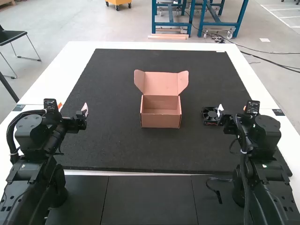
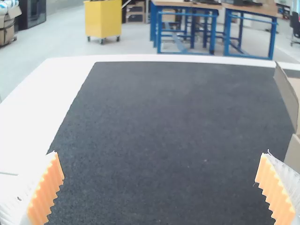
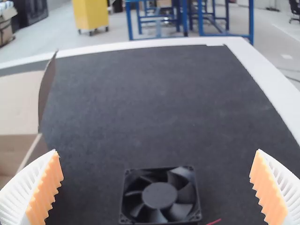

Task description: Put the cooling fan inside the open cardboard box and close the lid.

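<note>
An open cardboard box (image 1: 161, 111) stands in the middle of the black mat (image 1: 117, 93), its lid (image 1: 161, 83) raised at the back. A black square cooling fan (image 1: 211, 116) lies flat on the mat to the right of the box. My right gripper (image 1: 220, 113) hovers well above the fan, open; in the right wrist view the fan (image 3: 161, 196) lies between the two ribbed fingertips (image 3: 43, 190), with the box (image 3: 18, 117) off to one side. My left gripper (image 1: 85, 110) is open at the mat's left edge, nothing between its orange pads (image 2: 46, 191).
The mat lies on a white table (image 1: 70, 54). Bare mat stretches all around the box. The box's edge (image 2: 287, 93) shows in the left wrist view. Black arm bases stand at the near corners.
</note>
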Tool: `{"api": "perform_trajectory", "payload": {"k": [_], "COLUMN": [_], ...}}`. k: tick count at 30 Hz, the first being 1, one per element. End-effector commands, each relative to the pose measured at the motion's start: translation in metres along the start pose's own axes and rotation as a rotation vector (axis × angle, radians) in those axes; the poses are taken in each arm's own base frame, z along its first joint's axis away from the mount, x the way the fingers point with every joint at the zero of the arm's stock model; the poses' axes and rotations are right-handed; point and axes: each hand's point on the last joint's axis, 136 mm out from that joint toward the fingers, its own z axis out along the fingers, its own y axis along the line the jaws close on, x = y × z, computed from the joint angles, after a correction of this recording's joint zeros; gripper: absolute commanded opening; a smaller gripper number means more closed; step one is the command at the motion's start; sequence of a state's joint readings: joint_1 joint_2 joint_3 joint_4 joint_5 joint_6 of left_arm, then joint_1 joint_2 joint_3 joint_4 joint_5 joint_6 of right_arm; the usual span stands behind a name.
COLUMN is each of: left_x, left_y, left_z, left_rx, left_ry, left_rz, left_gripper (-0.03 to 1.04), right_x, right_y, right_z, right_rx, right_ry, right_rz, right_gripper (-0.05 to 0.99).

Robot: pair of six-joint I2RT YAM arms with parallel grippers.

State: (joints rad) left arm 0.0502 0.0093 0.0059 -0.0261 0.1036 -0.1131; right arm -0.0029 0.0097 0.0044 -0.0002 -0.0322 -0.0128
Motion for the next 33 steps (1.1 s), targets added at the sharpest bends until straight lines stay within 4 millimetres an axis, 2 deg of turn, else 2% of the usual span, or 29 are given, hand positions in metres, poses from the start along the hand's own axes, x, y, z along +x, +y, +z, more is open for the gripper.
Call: {"api": "perform_trajectory", "payload": {"k": [1,20,23,27,33], "left_x": [-0.001,-0.004,-0.026,-0.062,-0.106], "left_y": [0.001,0.002,0.003,0.006,0.002], "left_z": [0.0,0.0,-0.002,-0.009,-0.015], "left_rx": [-0.009,-0.01,-0.018,-0.035,-0.023], "left_ry": [-0.011,-0.024,-0.113,-0.24,-0.291], "left_rz": [0.013,0.019,-0.042,-0.035,-0.034], "left_gripper": [0.97,0.97,0.97,0.97,0.96], "right_x": [0.001,-0.001,-0.012,-0.054,-0.093], "right_y": [0.0,-0.002,-0.008,-0.013,-0.011], "right_z": [0.0,0.0,-0.001,-0.007,-0.014], "right_rx": [0.002,0.012,0.042,0.071,0.071], "right_ry": [-0.003,-0.008,-0.056,-0.228,-0.287], "right_rz": [-0.01,-0.006,0.016,0.026,0.027], "right_gripper": [0.91,0.91,0.91,0.91,0.91]}}
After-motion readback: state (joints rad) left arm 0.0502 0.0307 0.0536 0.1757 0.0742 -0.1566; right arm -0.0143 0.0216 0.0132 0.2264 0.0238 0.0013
